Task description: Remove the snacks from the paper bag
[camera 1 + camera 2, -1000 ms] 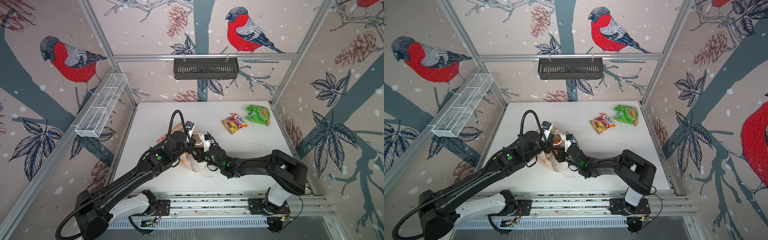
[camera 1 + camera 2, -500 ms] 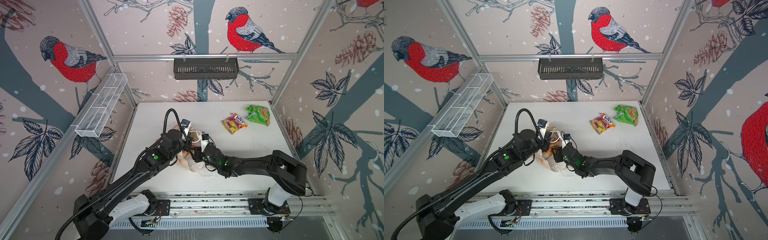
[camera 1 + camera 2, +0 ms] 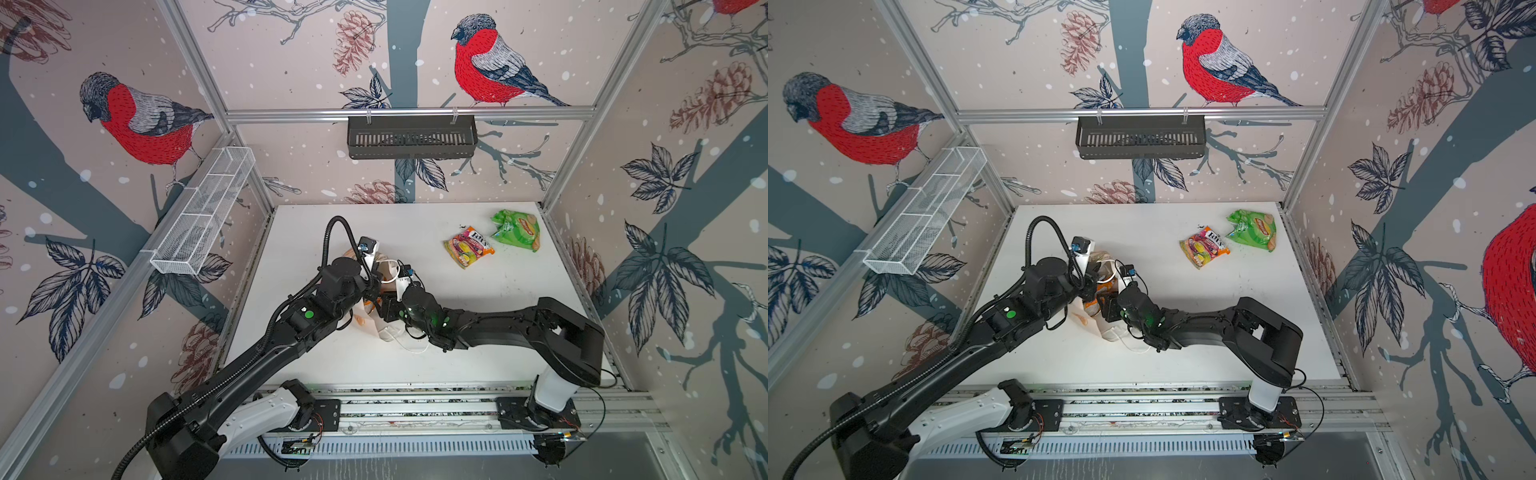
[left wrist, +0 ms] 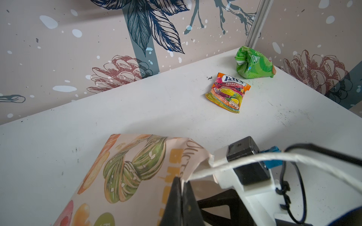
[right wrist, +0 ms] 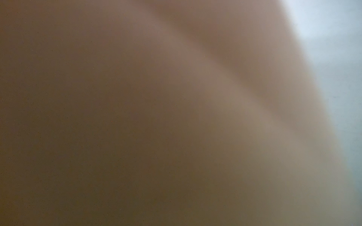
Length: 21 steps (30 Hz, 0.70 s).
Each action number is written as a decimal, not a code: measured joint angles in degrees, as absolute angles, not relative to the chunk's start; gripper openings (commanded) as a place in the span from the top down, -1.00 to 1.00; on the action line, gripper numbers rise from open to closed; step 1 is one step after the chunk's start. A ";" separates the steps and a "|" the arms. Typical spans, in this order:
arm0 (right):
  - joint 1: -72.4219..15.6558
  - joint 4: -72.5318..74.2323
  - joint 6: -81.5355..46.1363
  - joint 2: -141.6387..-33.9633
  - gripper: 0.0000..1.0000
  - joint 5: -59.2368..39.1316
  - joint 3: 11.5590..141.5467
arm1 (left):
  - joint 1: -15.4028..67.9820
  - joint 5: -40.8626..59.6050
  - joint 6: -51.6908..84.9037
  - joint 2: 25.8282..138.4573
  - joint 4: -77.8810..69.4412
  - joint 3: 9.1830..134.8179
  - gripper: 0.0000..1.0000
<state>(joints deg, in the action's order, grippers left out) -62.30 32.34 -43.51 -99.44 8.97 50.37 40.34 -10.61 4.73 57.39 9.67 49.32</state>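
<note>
Right gripper [image 3: 386, 307] is reaching deeper into the mid-table paper bag [image 4: 125, 166]; jaws hidden, cannot tell. Left gripper [image 4: 181, 187] is pinching the bag rim. Green packet [image 3: 516, 230] and multicoloured packet [image 3: 468, 247] are lying out, far corner. Retrieval under way; the next move needs a blind grasp inside.

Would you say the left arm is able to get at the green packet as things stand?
Probably not without letting go: the left gripper is shut on the rim of the paper bag, and the green packet lies apart at the far right corner of the table.
</note>
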 measured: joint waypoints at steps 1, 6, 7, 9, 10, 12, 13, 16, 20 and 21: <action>-62.30 32.05 -43.51 -99.55 0.03 8.97 50.57 | 40.29 -10.59 4.73 57.39 9.67 49.30 1.00; -62.30 31.33 -43.46 -99.66 0.16 8.99 50.83 | 40.27 -10.55 4.73 57.36 9.69 49.25 1.00; -62.30 31.22 -43.46 -99.66 0.18 9.02 50.87 | 40.27 -10.52 4.73 57.36 9.69 49.25 1.00; -62.33 30.83 -43.44 -99.63 0.19 9.23 50.92 | 40.27 -10.52 4.75 57.36 9.72 49.25 1.00; -62.39 30.65 -43.44 -99.63 0.18 9.37 50.94 | 40.27 -10.52 4.75 57.39 9.72 49.25 1.00; -62.61 30.22 -43.44 -99.50 0.17 9.72 50.94 | 40.27 -10.52 4.84 57.54 9.72 49.25 1.00; -62.78 29.93 -43.44 -99.33 0.16 10.11 50.92 | 40.27 -10.55 5.10 57.67 9.69 49.25 1.00; -63.86 29.06 -43.13 -98.06 0.09 12.05 50.52 | 40.07 -10.50 5.69 58.35 9.69 49.56 1.00; -65.87 28.86 -41.58 -96.82 0.08 15.29 49.52 | 39.57 -10.24 6.22 59.11 9.69 50.13 1.00; -66.19 28.64 -41.15 -96.82 0.07 16.03 49.47 | 39.46 -10.11 6.28 59.20 9.69 50.19 1.00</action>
